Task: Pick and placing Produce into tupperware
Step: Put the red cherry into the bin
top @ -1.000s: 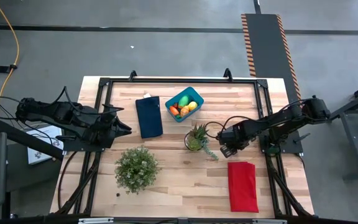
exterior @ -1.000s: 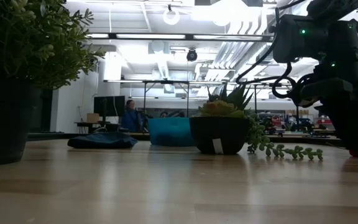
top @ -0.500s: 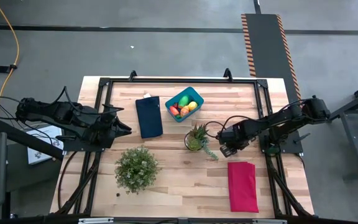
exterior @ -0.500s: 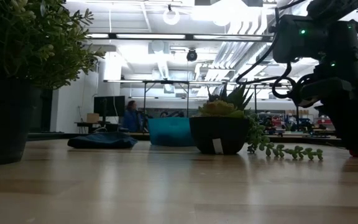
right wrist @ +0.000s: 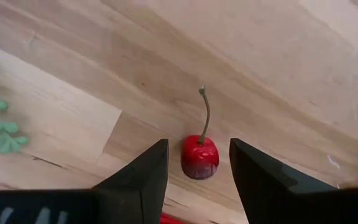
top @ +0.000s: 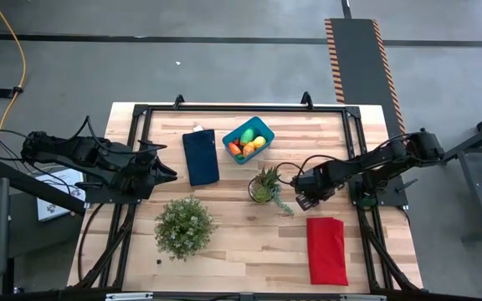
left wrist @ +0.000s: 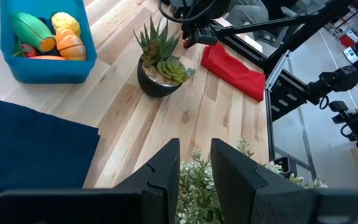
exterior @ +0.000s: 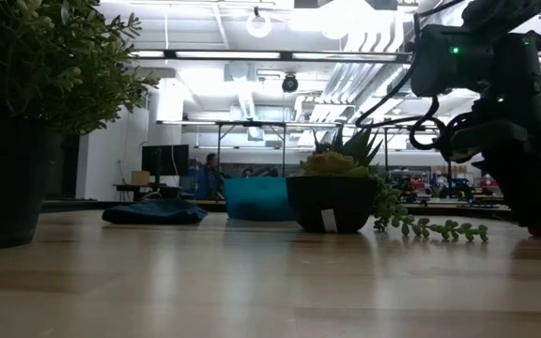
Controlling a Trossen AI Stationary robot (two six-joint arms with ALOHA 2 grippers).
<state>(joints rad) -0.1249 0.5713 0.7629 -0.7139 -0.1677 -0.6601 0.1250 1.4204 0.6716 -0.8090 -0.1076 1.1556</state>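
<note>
The blue tupperware (top: 248,140) stands near the table's far edge and holds several produce pieces: a green oval (left wrist: 33,31), a yellow lemon (left wrist: 66,23) and an orange oval (left wrist: 71,45). A small red cherry (right wrist: 199,157) with a thin stem lies on the wood right of the spiky plant. My right gripper (right wrist: 197,143) hangs low over it, open, one finger on either side, apart from it. My left gripper (top: 170,171) waits at the table's left side beside the dark blue cloth, its fingers (left wrist: 166,168) a narrow gap apart.
The spiky-leaved potted plant (top: 264,186) with its trailing strand stands just left of my right gripper. A red cloth (top: 327,249) lies toward the near right corner. The bushy plant (top: 184,226) stands near-left, and the dark blue cloth (top: 200,156) lies left of the tub.
</note>
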